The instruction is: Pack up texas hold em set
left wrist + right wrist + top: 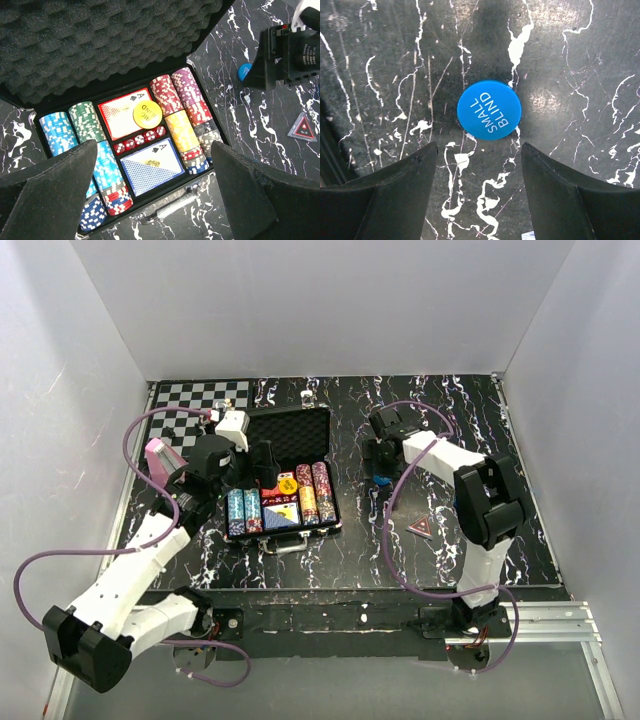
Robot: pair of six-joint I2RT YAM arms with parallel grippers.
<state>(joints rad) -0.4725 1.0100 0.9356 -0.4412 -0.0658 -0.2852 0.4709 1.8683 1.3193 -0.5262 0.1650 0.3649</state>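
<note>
The black briefcase point(291, 433) lies open at table centre, foam lid point(100, 45) back. Inside are multicoloured chip rows point(187, 117), a red deck point(116, 119), a blue deck point(150, 167), red dice point(140, 141) and a yellow "BIG BLIND" button point(145, 113) resting on the red deck. My left gripper point(263, 464) is open and empty above the tray point(154, 148). A blue "SMALL BLIND" button point(489, 110) point(381, 480) lies on the table right of the case. My right gripper point(381, 462) is open just above it point(479, 146), the button ahead of the fingertips.
A small red-and-grey triangular piece point(421, 528) lies on the table right of the case; it also shows in the left wrist view point(303, 127). A black-and-white chessboard point(195, 405) sits at the back left. White walls enclose the table.
</note>
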